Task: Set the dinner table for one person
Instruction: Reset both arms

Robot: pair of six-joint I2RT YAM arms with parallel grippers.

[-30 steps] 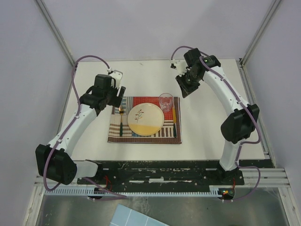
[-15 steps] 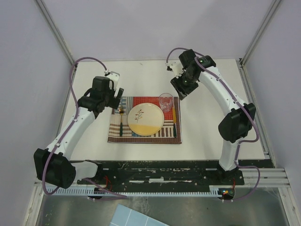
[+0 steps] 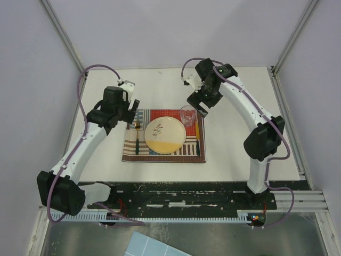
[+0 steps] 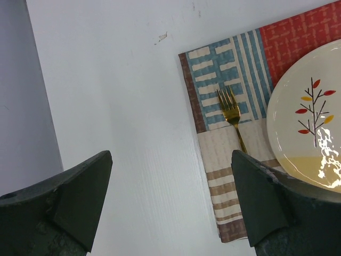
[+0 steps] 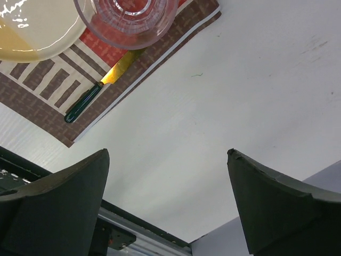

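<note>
Fingers of left gripper spread wide — empty, right gripper equally wide, holding nothing, near glass.

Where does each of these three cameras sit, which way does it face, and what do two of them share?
Top external: fixed above and behind the arm bases, looking down on the dinner table and placemat; left arm and right arm show.
Left wrist: on the left arm, looking down past the open left claw at fork and plate edge.
Right wrist: on the right arm, looking down past the open right claw at glass and knife.
Shared: both wrist views catch the plate and placemat.
</note>
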